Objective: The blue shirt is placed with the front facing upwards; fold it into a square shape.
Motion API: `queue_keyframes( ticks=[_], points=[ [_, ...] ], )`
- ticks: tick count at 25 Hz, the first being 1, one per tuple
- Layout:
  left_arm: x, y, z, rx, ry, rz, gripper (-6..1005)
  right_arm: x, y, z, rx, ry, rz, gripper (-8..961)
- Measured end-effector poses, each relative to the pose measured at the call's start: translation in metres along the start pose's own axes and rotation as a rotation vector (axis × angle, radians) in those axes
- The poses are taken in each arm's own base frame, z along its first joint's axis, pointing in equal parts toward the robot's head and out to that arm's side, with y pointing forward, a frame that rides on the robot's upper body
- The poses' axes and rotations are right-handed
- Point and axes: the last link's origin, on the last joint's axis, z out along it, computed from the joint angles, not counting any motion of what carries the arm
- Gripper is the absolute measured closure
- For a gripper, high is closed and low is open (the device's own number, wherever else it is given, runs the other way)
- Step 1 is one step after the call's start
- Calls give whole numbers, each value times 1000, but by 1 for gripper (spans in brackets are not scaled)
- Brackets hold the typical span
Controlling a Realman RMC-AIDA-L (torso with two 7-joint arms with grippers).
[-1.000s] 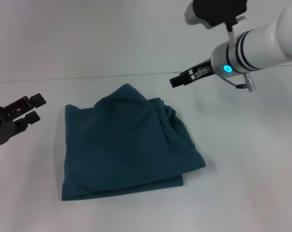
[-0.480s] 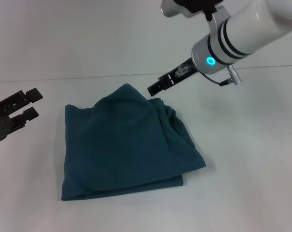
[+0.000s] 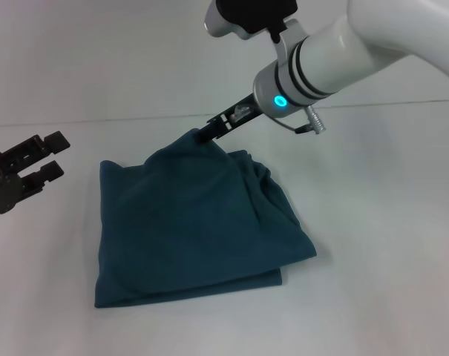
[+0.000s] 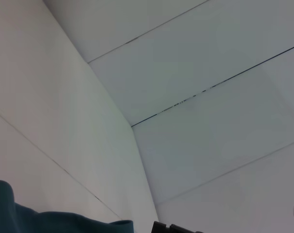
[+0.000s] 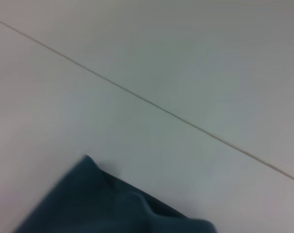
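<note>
The blue shirt (image 3: 194,222) lies in the middle of the white desk (image 3: 387,245), already folded into a rough, thick rectangle. Its near and left edges are fairly straight, but the far edge rises to a peak and the right side bulges in loose layers, so it is not yet a clean square. No lettering shows on the upper face.

The right claw (image 3: 207,134) reaches in from the far right, its tip at that raised peak on the far edge. It looks to be touching the cloth there, but whether its fingers are spread or pinching the fabric cannot be told. The placement suggests it means to take or flatten that peak, the part that most spoils the outline.

The left claw (image 3: 33,164) hangs over bare desk well to the left of the shirt, apart from it, fingers spread with a plain gap between them and holding nothing. It seems to be waiting clear of the work.
</note>
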Motion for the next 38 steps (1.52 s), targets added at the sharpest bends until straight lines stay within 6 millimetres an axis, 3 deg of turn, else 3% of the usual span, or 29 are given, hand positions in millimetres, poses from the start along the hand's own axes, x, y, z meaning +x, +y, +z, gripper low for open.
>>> queue_keyframes(
  ticks=[7, 11, 20, 26, 28, 38],
  points=[
    [-1, -1, 4, 1, 4, 1, 201, 9, 4, 8, -62, -33, 54, 70],
    [-3, 1, 16, -14, -11, -2, 201, 20, -1, 15, -45, -25, 73, 71],
    [-8, 4, 39, -19, -58, 4, 201, 25, -12, 17, -3, -45, 97, 115],
    [-8, 6, 49, -22, -65, 9, 202, 31, -15, 17, -1, -15, 90, 325],
    [-9, 6, 50, -20, -65, 9, 202, 34, -16, 17, -3, -6, 90, 559],
    [-10, 6, 51, -18, -68, 7, 202, 38, -12, 16, -30, 23, 97, 781]
  ],
)
